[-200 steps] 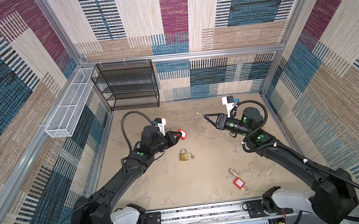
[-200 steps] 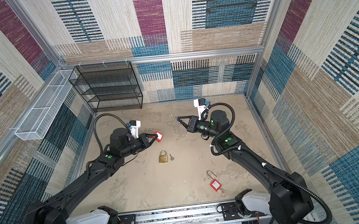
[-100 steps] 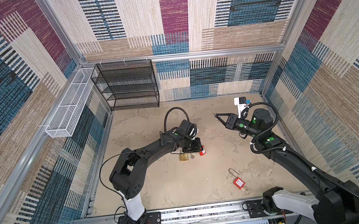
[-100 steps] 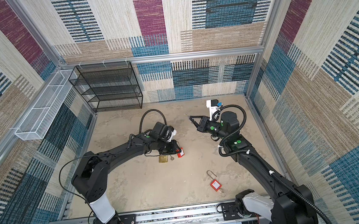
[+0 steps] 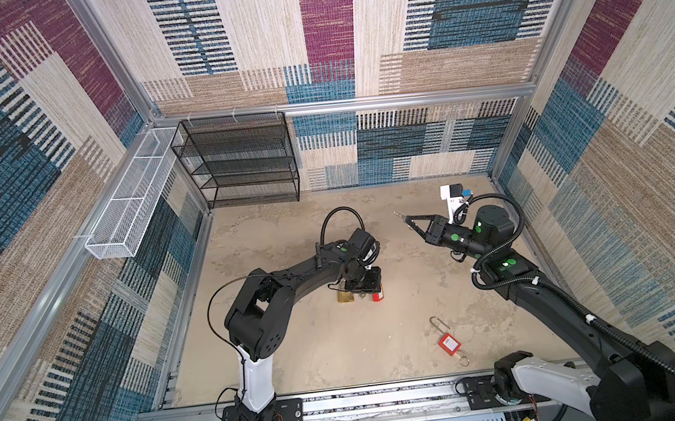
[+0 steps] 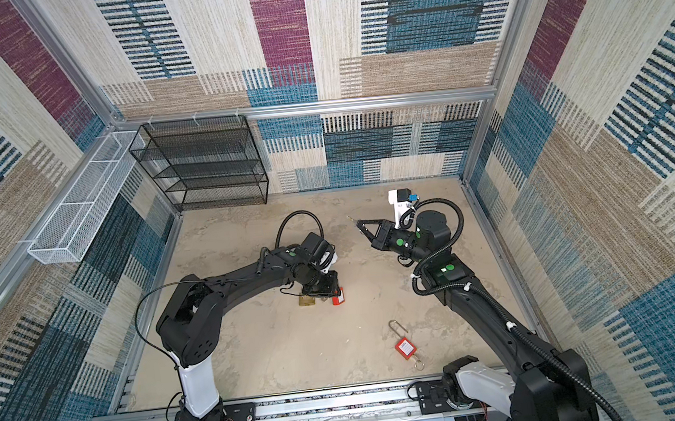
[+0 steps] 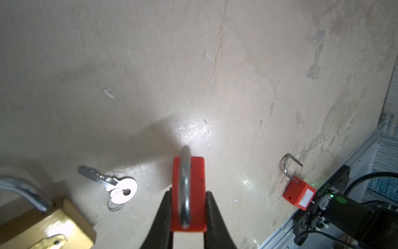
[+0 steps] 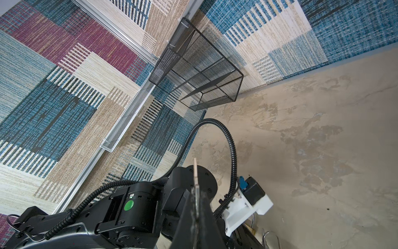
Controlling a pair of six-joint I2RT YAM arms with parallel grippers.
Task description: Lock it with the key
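**Step in hand:** presenting the lock for keying. The left gripper (image 7: 188, 200) is clenched on the body of a red padlock (image 7: 197, 179), held low over the desk (image 5: 298, 348) just beside the brass padlock (image 5: 345, 296). The shackle shows edge-on, so its seating cannot be told. The right gripper (image 5: 405, 219) is closed on a thin key (image 8: 195, 170), raised well apart from the brass padlock, toward the back wall.

**Next move, as judged:** bring the key and the red padlock together, with the blade lined up to a keyway that is not visible.

**Clearances:** a loose key (image 7: 101, 177) lies between the brass padlock and the held lock, so room there is tight. A second red padlock (image 5: 448, 342) lies well apart from the brass padlock, toward the front rail (image 5: 385, 399). Open desk lies past the brass padlock on the right arm's side.
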